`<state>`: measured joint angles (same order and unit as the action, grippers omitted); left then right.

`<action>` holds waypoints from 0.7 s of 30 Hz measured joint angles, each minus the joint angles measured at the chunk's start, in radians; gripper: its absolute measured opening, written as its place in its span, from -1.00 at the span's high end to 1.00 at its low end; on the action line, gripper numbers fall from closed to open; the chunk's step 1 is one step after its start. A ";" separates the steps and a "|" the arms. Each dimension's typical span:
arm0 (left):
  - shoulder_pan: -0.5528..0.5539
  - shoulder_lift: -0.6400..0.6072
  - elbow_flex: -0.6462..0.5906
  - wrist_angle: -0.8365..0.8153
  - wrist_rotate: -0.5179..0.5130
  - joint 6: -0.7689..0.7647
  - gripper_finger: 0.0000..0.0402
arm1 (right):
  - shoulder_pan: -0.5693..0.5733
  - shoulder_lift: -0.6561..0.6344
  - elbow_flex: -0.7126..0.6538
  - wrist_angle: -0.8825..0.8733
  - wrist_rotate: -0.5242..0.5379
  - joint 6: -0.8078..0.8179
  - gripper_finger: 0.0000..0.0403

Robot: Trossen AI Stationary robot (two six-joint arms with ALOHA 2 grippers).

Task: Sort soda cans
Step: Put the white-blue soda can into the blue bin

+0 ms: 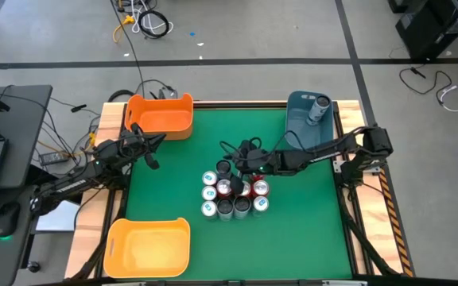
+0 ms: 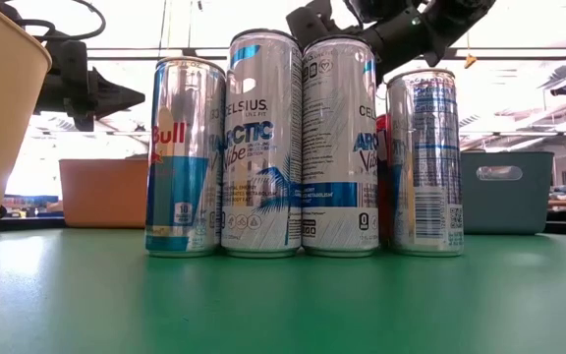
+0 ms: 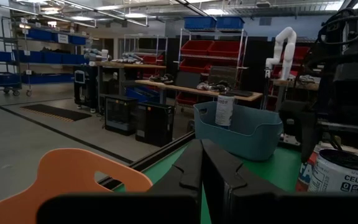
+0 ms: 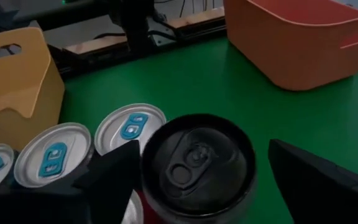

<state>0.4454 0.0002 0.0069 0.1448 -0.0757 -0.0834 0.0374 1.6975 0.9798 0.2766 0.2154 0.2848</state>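
Several soda cans [image 1: 233, 195] stand upright in a tight cluster at the table's middle: white ones with blue marks [image 2: 263, 147], red ones [image 1: 243, 189] and dark ones [image 1: 242, 206]. One more can [image 1: 318, 105] stands in the blue bin [image 1: 296, 127]. My right gripper [image 1: 230, 165] is open at the cluster's far side, its fingers on either side of a dark can [image 4: 197, 165]. My left gripper [image 1: 153, 152] is shut and empty, in the air beside the orange bin [image 1: 161, 115]. My right gripper's fingers come slanting down from the table's right, astride the dark can's upper wall. One finger [image 4: 110, 174] is right beside the wall [image 4: 148, 180], and I cannot tell whether it touches. The other finger [image 4: 316, 180] stands apart. The can stands upright on the table.
The orange bin stands at the far left, the blue bin at the far right and a yellow bin [image 1: 145, 246] at the near left. Bare green table lies on the cluster's left, right and near sides. Cables and a laptop lie off the table's left edge.
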 joint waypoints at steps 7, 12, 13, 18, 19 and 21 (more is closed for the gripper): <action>0.000 0.000 0.000 0.000 0.000 0.000 0.95 | -0.001 -0.002 0.001 -0.009 -0.015 -0.004 -0.18; 0.000 0.000 0.000 0.000 0.000 0.000 0.95 | -0.002 -0.006 0.001 -0.001 -0.022 0.007 -0.18; 0.000 0.000 0.000 0.000 0.000 0.000 0.95 | -0.002 -0.009 0.001 -0.004 -0.023 0.007 -0.18; 0.000 0.000 0.000 0.000 0.000 0.000 0.95 | -0.002 -0.030 0.069 -0.127 0.007 -0.021 -0.22; 0.000 0.000 0.000 0.000 0.000 0.000 0.95 | -0.002 -0.036 0.093 -0.154 0.019 -0.033 -0.22; 0.000 0.000 0.000 0.000 0.000 0.000 0.95 | -0.002 -0.048 0.144 -0.213 0.055 -0.057 -0.20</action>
<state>0.4454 0.0002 0.0069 0.1446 -0.0757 -0.0831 0.0353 1.6499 1.1238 0.0640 0.2707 0.2283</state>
